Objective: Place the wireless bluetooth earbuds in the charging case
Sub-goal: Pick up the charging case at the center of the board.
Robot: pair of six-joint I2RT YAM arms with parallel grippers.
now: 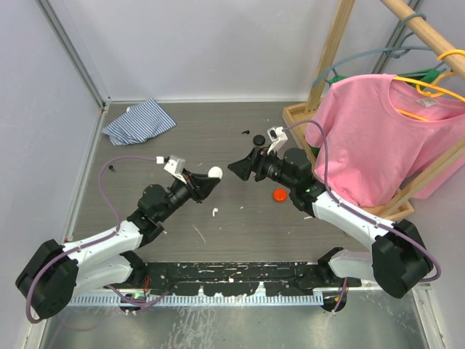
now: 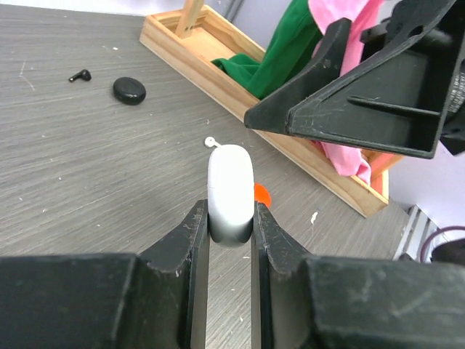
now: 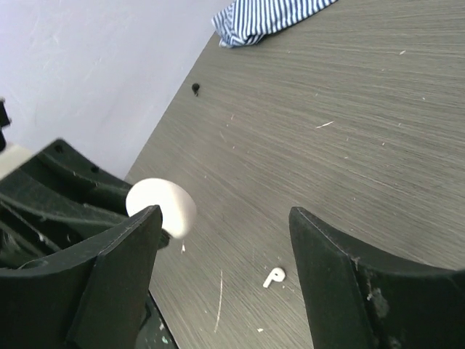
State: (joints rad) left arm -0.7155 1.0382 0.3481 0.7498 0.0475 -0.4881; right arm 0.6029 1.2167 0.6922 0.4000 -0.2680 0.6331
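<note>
Left tool (image 2: 230, 220) pinches white case (image 2: 230, 178); contents hidden.

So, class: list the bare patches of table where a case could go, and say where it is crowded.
Bare table lies between the striped cloth and the black case, and near, between the white earbud and the base plate. Crowded: the middle, where the left gripper holding the white case meets the open right gripper, beside the red case.

Mid-scene: charging case (image 1: 215, 172) between left gripper (image 1: 210, 178) fingers | right gripper (image 1: 237, 169) just right of it, apart | earbud (image 1: 215, 213) on table (image 1: 196, 138), nearer than case | striped cloth (image 1: 139, 120) far left | clothes rack (image 1: 332, 54) far right
</note>
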